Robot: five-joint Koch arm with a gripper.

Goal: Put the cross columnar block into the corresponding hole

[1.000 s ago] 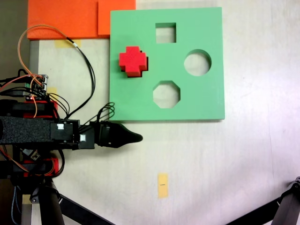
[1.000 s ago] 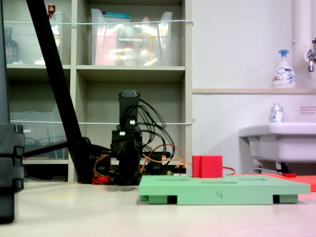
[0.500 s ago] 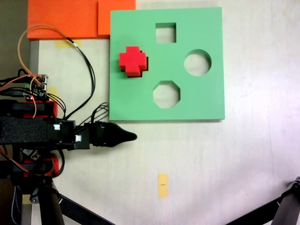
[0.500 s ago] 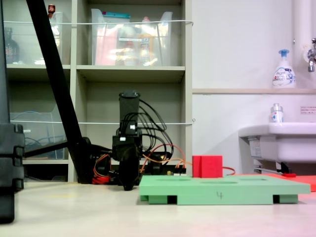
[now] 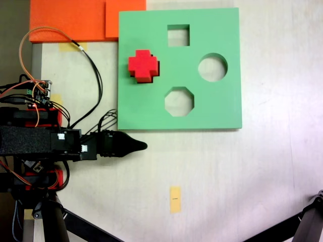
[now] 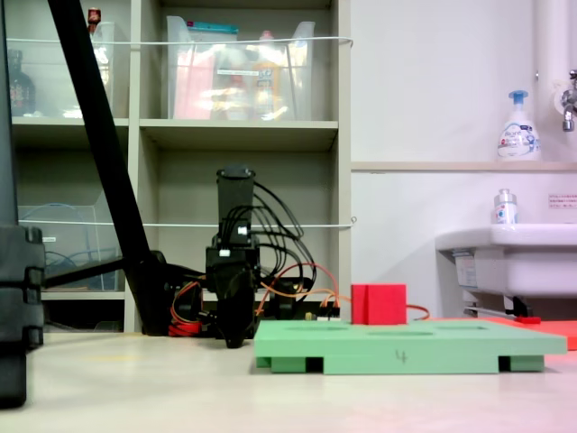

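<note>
The red cross columnar block point(image 5: 143, 64) stands upright on the left part of the green foam board point(image 5: 212, 108), sticking up above its top face point(image 6: 379, 305). The corresponding hole is hidden; the block covers that spot, and I cannot tell how deep it sits. My black gripper point(image 5: 143, 146) lies low over the table just below the board's lower left corner, pointing right, shut with nothing in it. It is well apart from the block. In a fixed view from table level, the gripper point(image 6: 234, 339) hangs left of the board point(image 6: 397, 347).
The board also has a square cutout point(image 5: 178, 35), a round one point(image 5: 212, 67) and an octagonal one point(image 5: 179, 101), all open. Orange foam sheets point(image 5: 70, 20) lie at the top left. A yellow tape mark point(image 5: 175, 199) is on the table. Tripod legs point(image 5: 308, 224) reach in at the bottom.
Over the last second the gripper drew back a little to the left and dipped lower. The block and board have not moved.
</note>
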